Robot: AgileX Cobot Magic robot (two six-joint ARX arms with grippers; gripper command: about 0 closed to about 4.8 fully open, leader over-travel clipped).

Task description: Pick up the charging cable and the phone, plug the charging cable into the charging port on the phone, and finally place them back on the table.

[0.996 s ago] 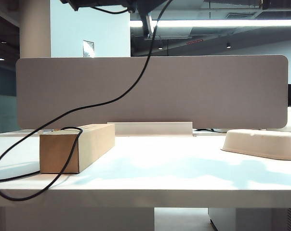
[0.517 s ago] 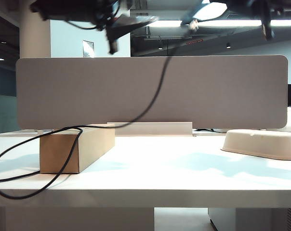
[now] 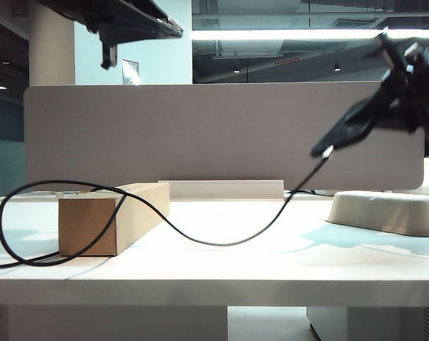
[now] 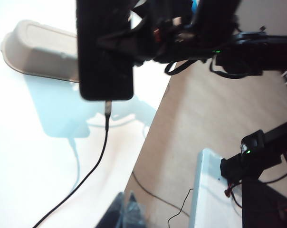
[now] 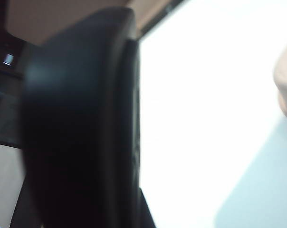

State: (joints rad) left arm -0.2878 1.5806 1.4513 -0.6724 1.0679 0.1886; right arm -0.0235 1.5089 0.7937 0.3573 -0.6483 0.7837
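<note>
A flat black rectangular smartphone [image 3: 351, 126] hangs in mid-air above the wide white desk top [image 3: 229, 249], gripped by the right gripper [image 3: 403, 96] just above and to the left of the off-white shallow tray [image 3: 385, 212], which sits on the desk at the right. The right gripper's fingers are closed on the phone's upper part, and the phone tilts down to the left, its lower short end pointing away from the tray. From that end the long thin black charging cable [image 3: 221, 238] leaves by a small silvery plug [image 3: 328, 151], seated in the phone's end edge, then sags to the desk left of the tray, rises over the brown cardboard box [image 3: 111, 217] far to the tray's left and loops off the desk's left edge. The left wrist view shows the same phone [image 4: 105, 52] from above, with the cable [image 4: 93, 166] running straight out of its short end beside the tray [image 4: 36, 50], and the right arm's black hardware behind it. The left gripper [image 3: 109, 55] is high above the box, well apart from the tray, phone and cable, its fingers pressed together on nothing; in its own view only its blurred fingertips [image 4: 125, 213] show. The right wrist view is filled by the phone's [image 5: 81, 128] dark blurred bulk against the bright desk [image 5: 205, 95]. A grey fabric divider panel [image 3: 200, 135] stands behind the tray and box.
</note>
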